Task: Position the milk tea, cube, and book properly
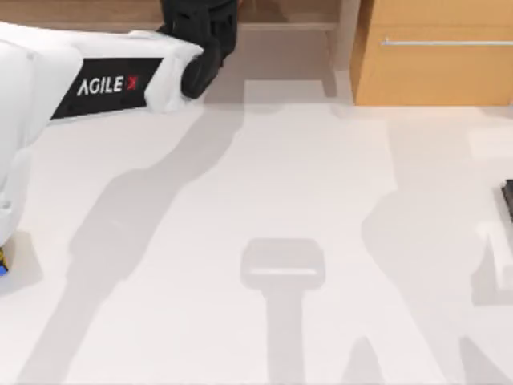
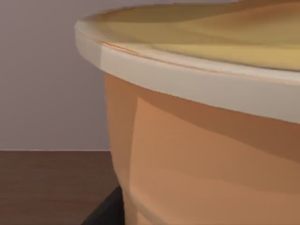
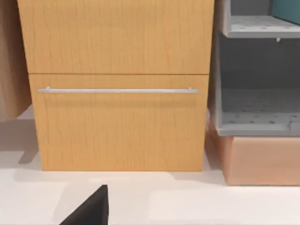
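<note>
The cube is a sliver at the counter's left edge, under the left arm. The milk tea overruns the left wrist view's borders.

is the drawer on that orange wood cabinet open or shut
Shut. In the right wrist view the drawer front sits flush with the panel above it on the cabinet, with no gap, and its silver handle lies flat across it.

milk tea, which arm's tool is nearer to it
Left. The left tool has the milk tea right up against it; the right arm sits at the table's right edge.
</note>
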Controlling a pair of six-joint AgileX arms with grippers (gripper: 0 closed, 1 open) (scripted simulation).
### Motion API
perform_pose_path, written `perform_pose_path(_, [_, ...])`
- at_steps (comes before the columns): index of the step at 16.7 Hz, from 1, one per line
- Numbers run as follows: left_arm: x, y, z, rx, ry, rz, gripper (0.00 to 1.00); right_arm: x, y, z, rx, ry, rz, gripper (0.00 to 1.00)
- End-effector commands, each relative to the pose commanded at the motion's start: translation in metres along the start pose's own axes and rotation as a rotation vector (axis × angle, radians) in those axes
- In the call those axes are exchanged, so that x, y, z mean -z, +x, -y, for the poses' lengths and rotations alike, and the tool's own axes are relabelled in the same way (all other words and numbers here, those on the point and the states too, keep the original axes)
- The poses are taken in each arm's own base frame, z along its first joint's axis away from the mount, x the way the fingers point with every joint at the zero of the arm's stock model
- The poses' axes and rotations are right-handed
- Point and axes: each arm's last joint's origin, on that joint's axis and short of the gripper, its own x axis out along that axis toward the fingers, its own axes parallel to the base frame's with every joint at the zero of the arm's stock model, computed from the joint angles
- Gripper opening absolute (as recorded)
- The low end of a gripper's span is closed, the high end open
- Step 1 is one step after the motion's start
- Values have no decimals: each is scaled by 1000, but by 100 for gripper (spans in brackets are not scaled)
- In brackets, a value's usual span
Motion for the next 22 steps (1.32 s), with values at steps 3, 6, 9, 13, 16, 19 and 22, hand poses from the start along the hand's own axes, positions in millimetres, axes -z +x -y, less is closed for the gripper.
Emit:
perform_pose_path(3, [0,0,0,0,0,0,32,0,0,0,0,0,0,100])
perform_pose_path(6, [0,0,0,0,0,0,10,0,0,0,0,0,0,100])
perform_pose_path(9, [0,0,0,0,0,0,0,0,0,0,0,0,0,100])
perform_pose_path(13, [0,0,0,0,0,0,0,0,0,0,0,0,0,100])
perform_pose_path(16, [-1,-1,2,3,1,2,0,0,0,0,0,0,0,100])
perform_pose_path(19, [-3,-8,2,3,0,4,0,0,0,0,0,0,0,100])
perform_pose_path(22, [-6,-24,3,3,2,0,0,0,0,0,0,0,0,100])
